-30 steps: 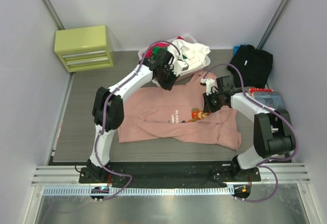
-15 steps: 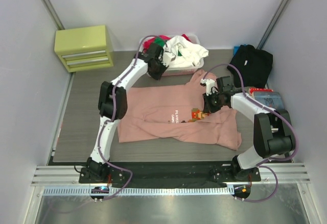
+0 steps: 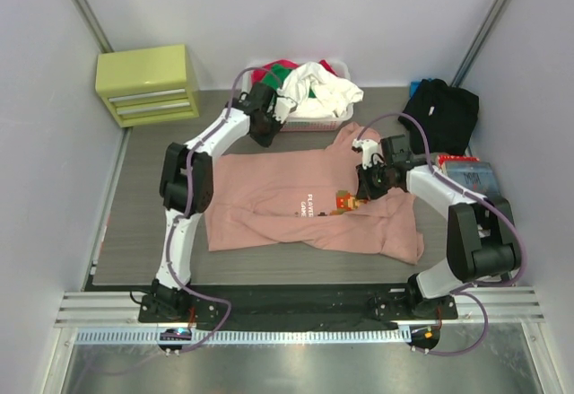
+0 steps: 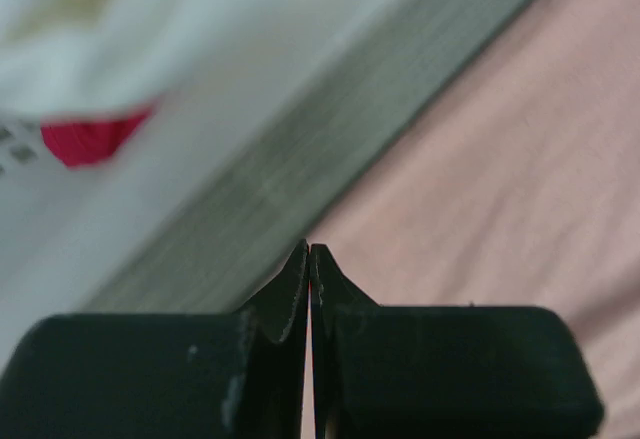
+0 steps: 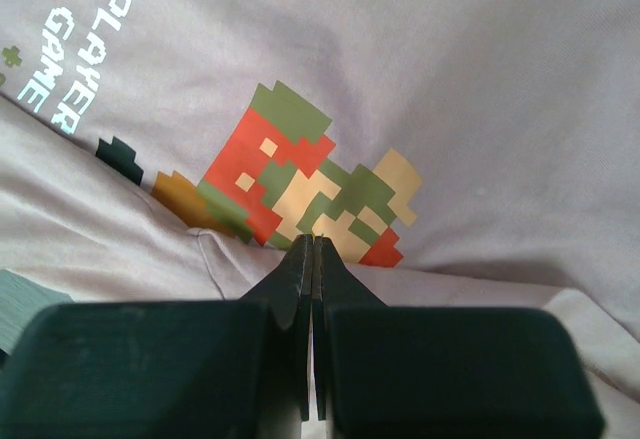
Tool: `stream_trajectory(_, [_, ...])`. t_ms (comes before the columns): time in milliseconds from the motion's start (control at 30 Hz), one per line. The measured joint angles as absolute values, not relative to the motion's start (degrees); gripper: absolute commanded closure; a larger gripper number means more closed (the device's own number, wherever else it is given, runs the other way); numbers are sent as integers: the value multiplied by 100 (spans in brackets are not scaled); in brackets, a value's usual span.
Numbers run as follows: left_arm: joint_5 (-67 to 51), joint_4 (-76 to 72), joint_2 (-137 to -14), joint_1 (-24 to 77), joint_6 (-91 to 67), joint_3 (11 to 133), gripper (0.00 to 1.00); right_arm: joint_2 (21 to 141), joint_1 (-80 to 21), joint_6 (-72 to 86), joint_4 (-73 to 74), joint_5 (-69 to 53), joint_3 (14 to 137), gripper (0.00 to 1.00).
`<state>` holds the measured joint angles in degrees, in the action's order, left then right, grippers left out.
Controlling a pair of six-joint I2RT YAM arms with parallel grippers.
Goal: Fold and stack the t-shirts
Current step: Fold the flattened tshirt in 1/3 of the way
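And the left arm was on the move! A second back it hung over the far edge of the salmon-pink t-shirt [image 3: 287, 198]; it had since swung out toward the far left and drawn up by the left front corner of the white basket [image 3: 316, 126]. The right arm had not budged.

Left gripper [image 4: 310, 259]: clamped tight, the two black fingers pressed flat together with nothing between them. Its tips hovered right over the line where the pink shirt's far edge met the grey table [image 3: 143, 223]. The basket wall was a blur just beyond, with a patch of red cloth [image 4: 95, 139] showing. Whether the tips touched the fabric could not be told.

Right gripper [image 5: 313, 249]: also squeezed fully closed, its tips down at the lower edge of the pixel character print [image 5: 300, 174]. The white lettering [image 5: 85, 54] ran off to one side. A crease of pink cloth rose right at the tips. Whether any of it was pinched could not be told.

The pink shirt lay spread print-up across the middle of the table, its lower part rumpled and partly folded over. The black t-shirt [image 3: 439, 114] sat bunched at the far right, well apart from it. The basket at the back was heaped with white, red and green clothes. A yellow-green drawer unit [image 3: 148, 83] stood in the far left corner.
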<state>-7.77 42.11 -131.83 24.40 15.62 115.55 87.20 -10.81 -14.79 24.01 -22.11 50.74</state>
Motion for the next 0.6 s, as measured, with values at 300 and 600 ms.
stream_trajectory(300, [-834,4045,-10283,2661,1378,9754,100,6886,-1079,-1531,2512,-2200,4971,99])
stream_trajectory(600, [-926,4158,-8370,2495,1033,7671,100,5666,-1079,-1658,3033,-1457,4646,98])
